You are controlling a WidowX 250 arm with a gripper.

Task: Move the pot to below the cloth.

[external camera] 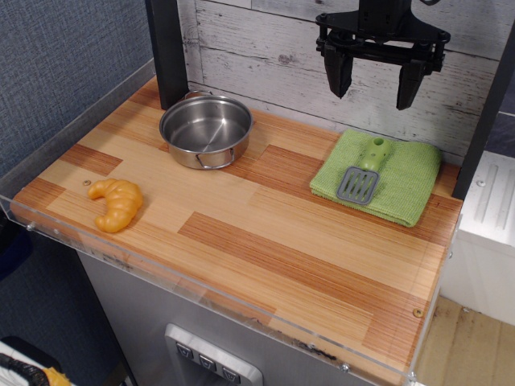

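Note:
The shiny steel pot (205,131) stands upright and empty at the back left of the wooden tabletop, with a wire loop handle facing front. The lime-green cloth (394,181) lies folded at the back right. My black gripper (374,80) hangs open and empty high above the table, over the back right, above the cloth's far edge and well to the right of the pot.
A grey toy spatula with a green handle (364,173) lies on the cloth. An orange croissant toy (118,203) lies at the front left. A dark post (167,52) stands just behind the pot. A clear rim (241,310) edges the table's front.

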